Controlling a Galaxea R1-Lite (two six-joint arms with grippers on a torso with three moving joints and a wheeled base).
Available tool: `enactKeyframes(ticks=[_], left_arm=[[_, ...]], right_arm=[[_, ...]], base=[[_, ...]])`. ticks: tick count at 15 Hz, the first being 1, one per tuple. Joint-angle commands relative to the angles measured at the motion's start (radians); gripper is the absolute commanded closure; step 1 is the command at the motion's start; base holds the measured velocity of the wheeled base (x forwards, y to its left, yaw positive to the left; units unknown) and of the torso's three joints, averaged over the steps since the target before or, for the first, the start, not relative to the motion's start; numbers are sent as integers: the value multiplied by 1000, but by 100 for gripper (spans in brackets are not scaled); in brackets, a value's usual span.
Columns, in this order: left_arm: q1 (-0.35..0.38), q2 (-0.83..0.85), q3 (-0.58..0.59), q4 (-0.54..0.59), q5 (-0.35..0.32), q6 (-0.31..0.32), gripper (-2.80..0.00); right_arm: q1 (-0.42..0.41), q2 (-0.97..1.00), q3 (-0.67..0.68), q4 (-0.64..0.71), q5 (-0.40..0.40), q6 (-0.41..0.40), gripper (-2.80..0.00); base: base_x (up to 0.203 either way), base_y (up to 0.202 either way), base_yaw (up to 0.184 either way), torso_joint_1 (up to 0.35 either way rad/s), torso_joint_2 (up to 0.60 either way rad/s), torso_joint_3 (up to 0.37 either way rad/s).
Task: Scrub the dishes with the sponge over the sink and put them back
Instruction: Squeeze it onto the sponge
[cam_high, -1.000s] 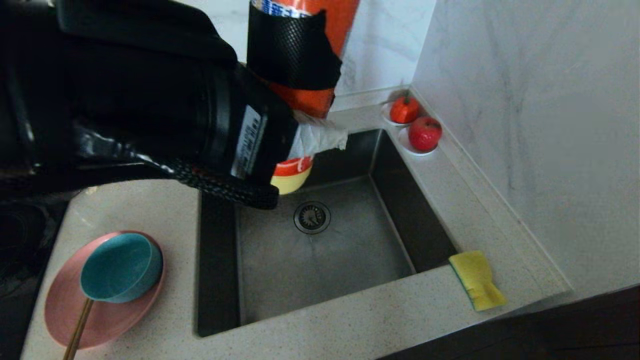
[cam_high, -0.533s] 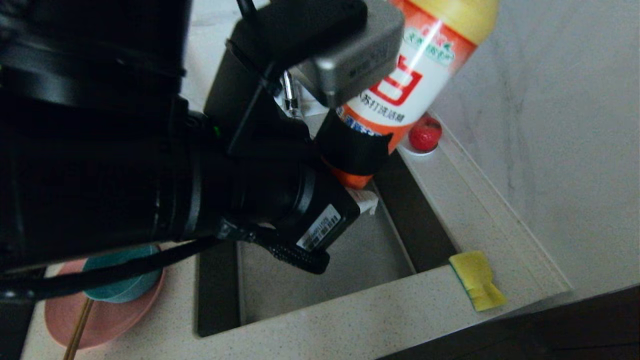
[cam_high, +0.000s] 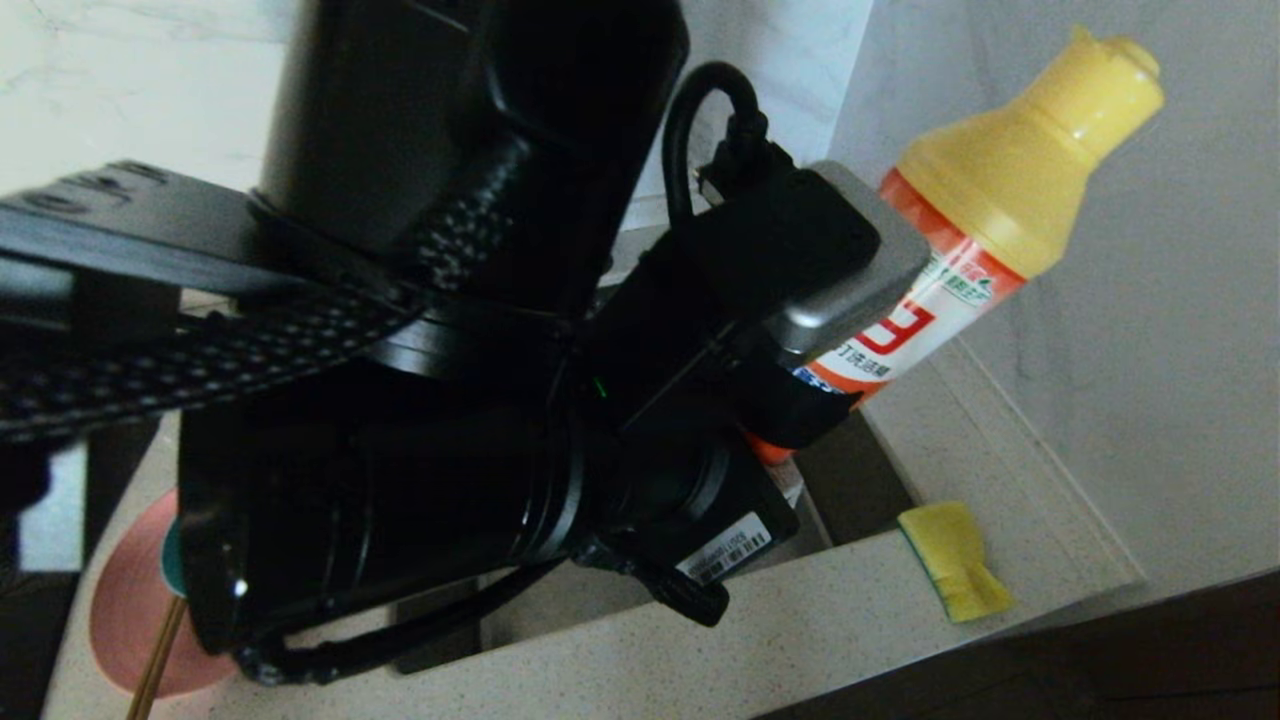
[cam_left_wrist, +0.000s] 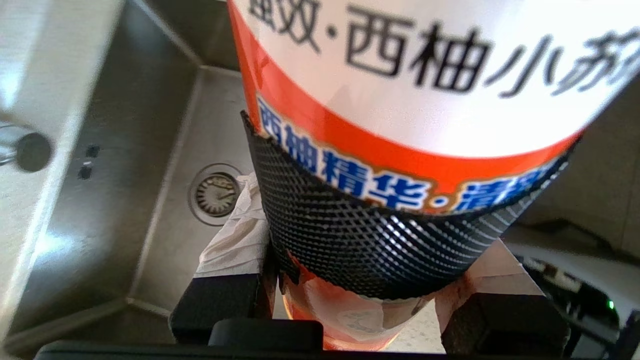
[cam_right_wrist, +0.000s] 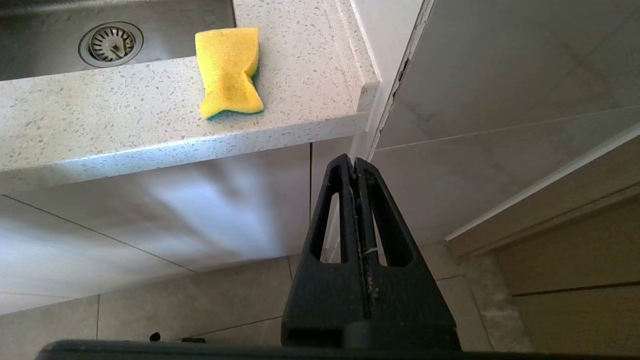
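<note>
My left gripper (cam_high: 800, 420) (cam_left_wrist: 365, 260) is shut on the lower part of an orange-and-white detergent bottle (cam_high: 960, 260) (cam_left_wrist: 425, 90). The bottle has a black mesh band and leans over the sink (cam_high: 850, 470) (cam_left_wrist: 150, 150), yellow cap up and to the right. The yellow sponge (cam_high: 955, 560) (cam_right_wrist: 229, 72) lies on the counter at the sink's near right corner. At the left, the pink plate (cam_high: 125, 610) and the chopsticks (cam_high: 155, 660) show below the arm. Only a sliver of the teal bowl (cam_high: 170, 560) shows. My right gripper (cam_right_wrist: 355, 162) hangs shut below the counter edge.
White tissue is wrapped round the left fingertips (cam_left_wrist: 235, 235). The drain strainer (cam_left_wrist: 215, 192) (cam_right_wrist: 111, 42) sits in the sink floor and the chrome tap (cam_left_wrist: 20, 150) stands at the rim. A marble wall (cam_high: 1100, 300) closes the right side. Speckled counter (cam_high: 780, 640) runs along the front.
The left arm has swung right and toward the camera with the bottle. It now covers the drain, most of the bowl and the red fruit that showed before.
</note>
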Motion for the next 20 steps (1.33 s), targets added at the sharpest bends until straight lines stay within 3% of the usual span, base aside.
enactKeyframes(ticks=[1, 8, 11, 20], left_arm=[[-19, 39, 6, 3, 3, 6, 0], [-26, 66, 113, -17, 3, 65, 0], [-24, 102, 166, -143, 4, 127, 0], [-26, 156, 161, -132, 10, 233, 0]], right_arm=[[0, 1, 0, 0, 0, -1, 0], [0, 1, 0, 0, 0, -1, 0], [0, 0, 0, 0, 0, -1, 0], [0, 1, 0, 0, 0, -1, 0]], base=[[0, 0, 0, 0, 0, 0], [0, 0, 0, 0, 0, 0], [0, 0, 0, 0, 0, 0], [0, 0, 0, 0, 0, 0]])
